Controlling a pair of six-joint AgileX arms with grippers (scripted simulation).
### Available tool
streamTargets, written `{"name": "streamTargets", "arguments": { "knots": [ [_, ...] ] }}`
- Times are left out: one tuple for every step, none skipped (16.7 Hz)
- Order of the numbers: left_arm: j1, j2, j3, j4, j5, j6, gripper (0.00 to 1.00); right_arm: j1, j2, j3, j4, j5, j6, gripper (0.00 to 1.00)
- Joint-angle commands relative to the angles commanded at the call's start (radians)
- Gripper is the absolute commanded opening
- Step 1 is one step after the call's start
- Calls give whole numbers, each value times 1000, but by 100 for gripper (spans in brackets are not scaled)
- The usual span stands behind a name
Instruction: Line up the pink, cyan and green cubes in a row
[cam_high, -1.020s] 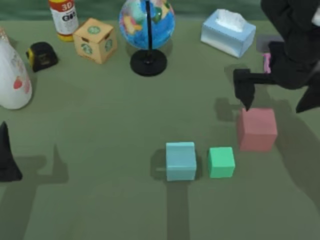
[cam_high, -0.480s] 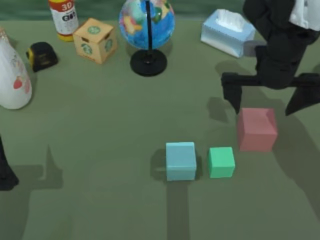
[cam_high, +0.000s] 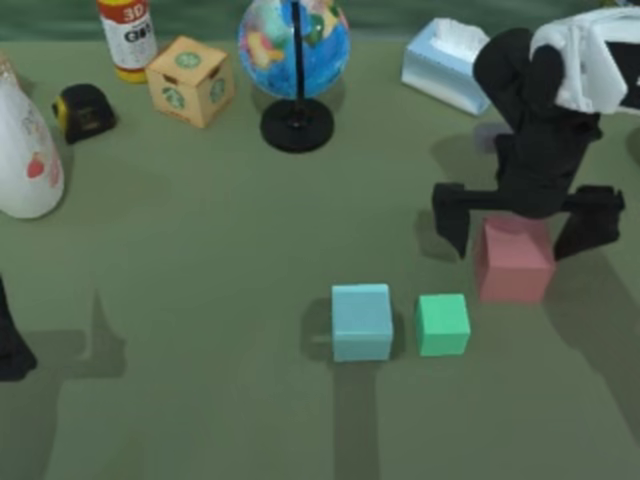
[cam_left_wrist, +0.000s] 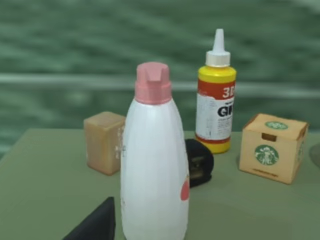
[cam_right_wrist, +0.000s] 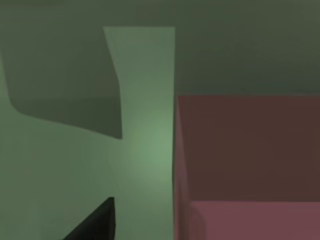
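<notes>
Here, from above, the right pincer (cam_high: 515, 225) hangs over the far edge of the pink cube (cam_high: 514, 260), its two black fingers spread wide apart, one on each side of the cube and not touching it. The pink cube sits on the green worktop (cam_high: 200, 300) toward the right side, a little farther back than the other two. The green cube (cam_high: 442, 324) is just beside it on the left and nearer the front, and the cyan cube (cam_high: 361, 321) is just beside the green one, with a small gap between them. Behind the right arm lies a blue tissue box (cam_high: 445, 62); the globe (cam_high: 293, 45) on its black stand, the tan box with round logos (cam_high: 190, 80), the yellow bottle (cam_high: 127, 35), a small black object (cam_high: 84, 110) and the white bottle (cam_high: 25, 140) stand along the back and the left side, all well apart from the cubes. The middle and front of the worktop are open. The left pincer (cam_high: 10, 345) is parked at the left edge, and I cannot tell how its fingers stand. In the left wrist view, the white bottle with the pink cap (cam_left_wrist: 155, 165) is close in front, with a brown block (cam_left_wrist: 104, 142), the yellow bottle (cam_left_wrist: 216, 107) and the logo box (cam_left_wrist: 272, 147) behind it. In the right wrist view, the pink cube (cam_right_wrist: 247, 165) fills one side, bare worktop (cam_right_wrist: 145, 150) beside it, and one dark fingertip (cam_right_wrist: 97, 222) shows at the edge.
</notes>
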Motion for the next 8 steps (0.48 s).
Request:
{"name": "streamTargets", "arguments": {
  "knots": [
    [0,0,0,0,0,0,100,1,13,-26,40,0,1,100],
    [0,0,0,0,0,0,100,1,25,-47,69,0,2,100],
    [0,0,0,0,0,0,100,2,33,-62,88,0,2,100],
    [0,0,0,0,0,0,100,2,38,-68,96,0,3,100],
    [0,0,0,0,0,0,100,2,38,-69,96,0,3,100],
    [0,0,0,0,0,0,100,2,38,-69,96,0,3,100],
    [0,0,0,0,0,0,100,2,38,-69,96,0,3,100],
    [0,0,0,0,0,0,100,2,38,-69,96,0,3,92]
  ]
}}
